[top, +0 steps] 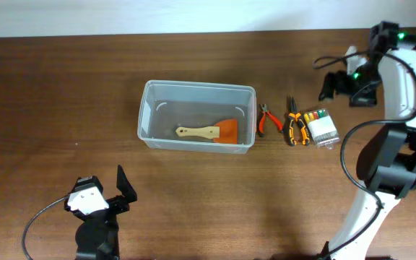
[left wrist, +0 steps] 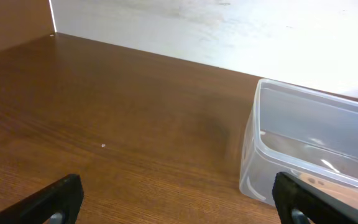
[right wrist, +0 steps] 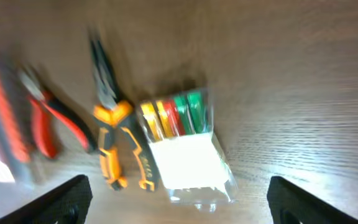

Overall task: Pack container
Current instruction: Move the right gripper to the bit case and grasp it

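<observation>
One scraper [top: 208,131] lies in the container [top: 199,87] ahead of the spread-open, empty left gripper [left wrist: 176,186], while red pliers [top: 268,120], orange pliers [top: 293,123] and a screwdriver pack [top: 321,127] wait on the worktop [top: 49,108] below the likewise open, empty right gripper [right wrist: 178,180]

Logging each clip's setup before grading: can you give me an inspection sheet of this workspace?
Surface: brown wooden table, no spills seen.
Job's things: clear plastic rectangular container holds a wooden-handled scraper with an orange blade; outside, to its right, lie red-handled pliers, orange-and-black long-nose pliers and a clear pack of colour-handled tools.
Clutter: nothing seen.
Grippers: left gripper open, empty, apart from the container; right gripper open, empty, above the pack.
Cables: black left-arm cable; black right-arm cable, looping.
Surroundings: white wall behind the table.
</observation>
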